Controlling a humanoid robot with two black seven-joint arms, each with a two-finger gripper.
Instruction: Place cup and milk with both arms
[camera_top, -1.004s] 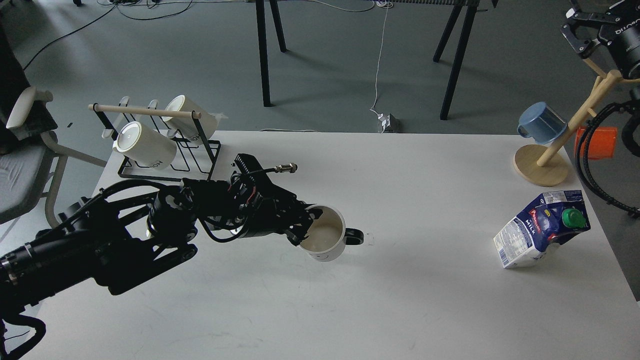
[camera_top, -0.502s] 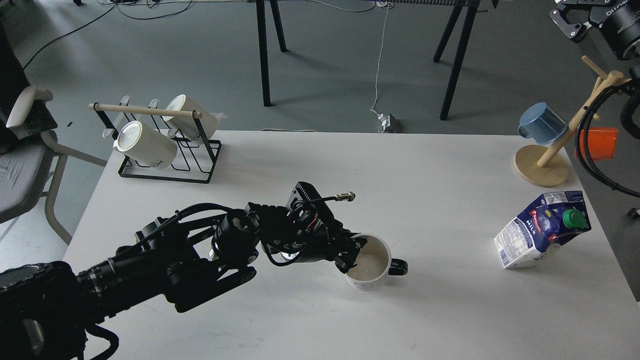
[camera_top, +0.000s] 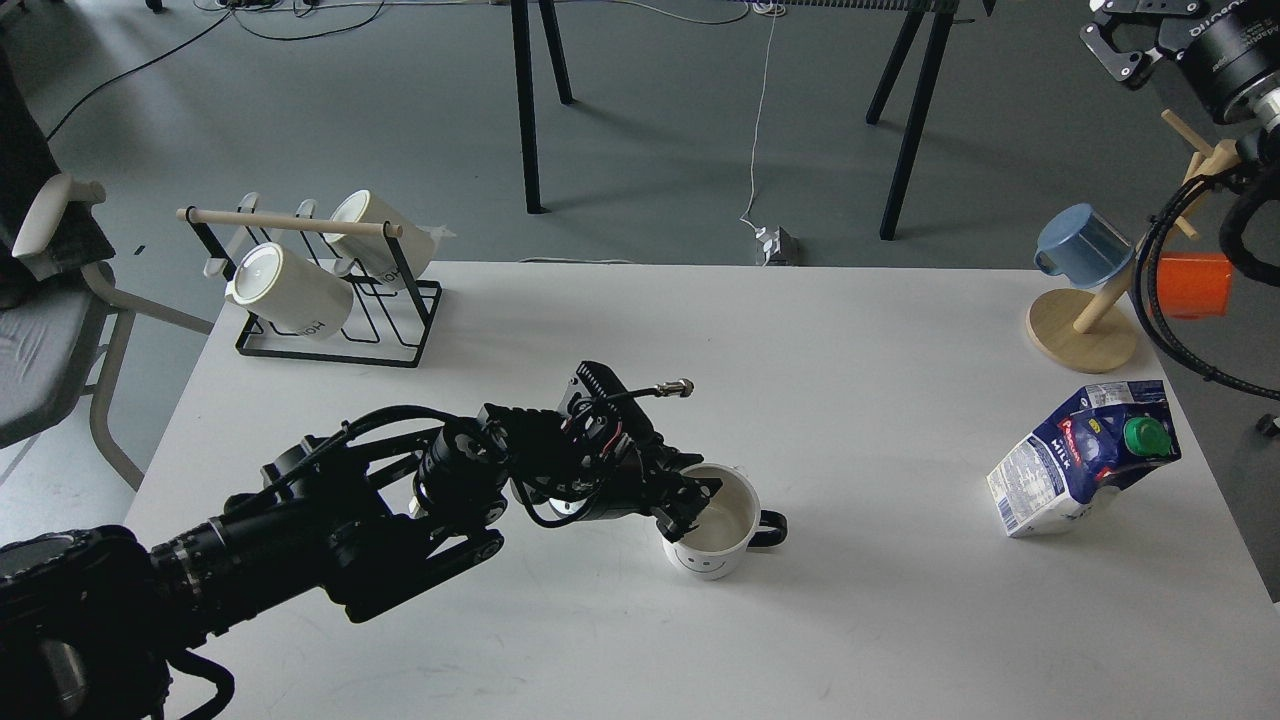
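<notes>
The cup (camera_top: 722, 522), white with a black handle and a smiley face, stands upright near the middle of the white table (camera_top: 860, 620), handle pointing right. My left gripper (camera_top: 686, 505) is opening at the cup's left rim, one finger inside and one outside. The milk (camera_top: 1085, 456), a blue and white carton with a green cap, stands upright near the table's right edge. My right gripper (camera_top: 1115, 45) is high at the top right corner, far above the milk and partly cut off by the frame edge; its finger state does not show.
A black wire rack (camera_top: 330, 300) with two white lettered mugs stands at the back left. A wooden mug tree (camera_top: 1090, 320) with a blue cup (camera_top: 1082, 245) and an orange cup (camera_top: 1192, 285) stands at the back right. A chair is beside the table's left.
My left gripper carried the cup right and toward the front, then shifted slightly left; the cup went from tilted to upright, smiley now showing. My right arm shifted slightly at the top right corner.
</notes>
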